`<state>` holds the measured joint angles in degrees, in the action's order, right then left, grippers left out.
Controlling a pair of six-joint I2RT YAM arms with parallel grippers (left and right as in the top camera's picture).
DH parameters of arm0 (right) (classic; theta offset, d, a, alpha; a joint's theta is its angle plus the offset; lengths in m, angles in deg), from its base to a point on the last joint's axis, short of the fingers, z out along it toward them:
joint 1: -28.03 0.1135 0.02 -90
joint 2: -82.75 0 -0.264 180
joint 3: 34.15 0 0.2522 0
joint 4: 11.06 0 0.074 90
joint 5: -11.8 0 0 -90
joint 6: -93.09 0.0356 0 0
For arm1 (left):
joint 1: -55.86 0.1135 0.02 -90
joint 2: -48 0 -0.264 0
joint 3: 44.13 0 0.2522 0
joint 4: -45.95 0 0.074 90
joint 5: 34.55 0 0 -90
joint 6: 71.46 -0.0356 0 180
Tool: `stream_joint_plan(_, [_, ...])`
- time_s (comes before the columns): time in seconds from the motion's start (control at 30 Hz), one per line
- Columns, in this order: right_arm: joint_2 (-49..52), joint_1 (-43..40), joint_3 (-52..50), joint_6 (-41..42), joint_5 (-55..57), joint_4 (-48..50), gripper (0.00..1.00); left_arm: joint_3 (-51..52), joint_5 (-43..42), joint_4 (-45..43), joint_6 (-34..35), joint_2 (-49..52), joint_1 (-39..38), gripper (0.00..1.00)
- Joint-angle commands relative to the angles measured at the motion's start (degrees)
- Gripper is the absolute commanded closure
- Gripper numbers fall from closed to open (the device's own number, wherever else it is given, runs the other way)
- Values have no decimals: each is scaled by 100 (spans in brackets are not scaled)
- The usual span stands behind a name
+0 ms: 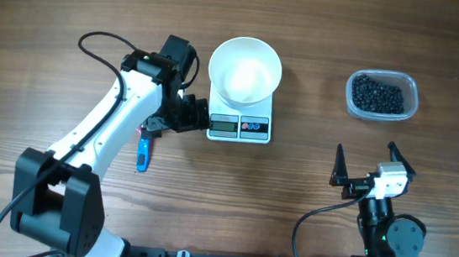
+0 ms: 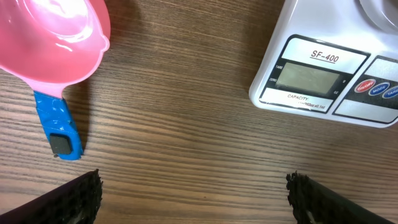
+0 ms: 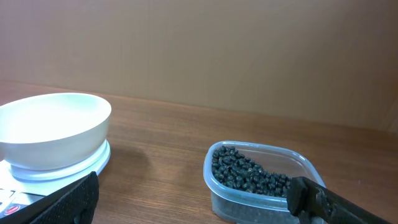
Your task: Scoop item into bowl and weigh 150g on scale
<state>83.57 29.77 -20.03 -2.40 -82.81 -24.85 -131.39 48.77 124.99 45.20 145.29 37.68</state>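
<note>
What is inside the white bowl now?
From overhead the bowl is bare white inside. The beads are in the clear tub. The top of the scale under it is hidden.

You have a brown tabletop (image 1: 55, 10) streaked with darker wood grain. Your bowl (image 1: 244, 69) is plain white. The scale (image 1: 256, 129) is white too, with a grey display (image 2: 309, 79) and red and blue buttons (image 2: 364, 86). The item (image 1: 376, 95) is matte black, in a clear tub (image 1: 413, 90). The scoop (image 2: 56, 37) is pink, and its handle (image 2: 56, 118) is blue with a dark square. Your left arm (image 1: 98, 129) is white with black joints. The left claw (image 1: 198, 117) and right claw (image 1: 366, 150) are black.
</note>
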Motion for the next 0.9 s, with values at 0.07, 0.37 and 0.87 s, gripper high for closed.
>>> stream_joint_plan(0.07, [-61,33,-7,-48,76,9,0,44,79,-61,-87,369,-9,0])
stream_joint_plan(0.37, [-61,33,-7,-48,76,11,0,44,74,-258,-92,490,-4,0])
stream_joint_plan(0.87, [-61,33,-7,-48,76,9,0,44,122,-267,-387,490,905,0])
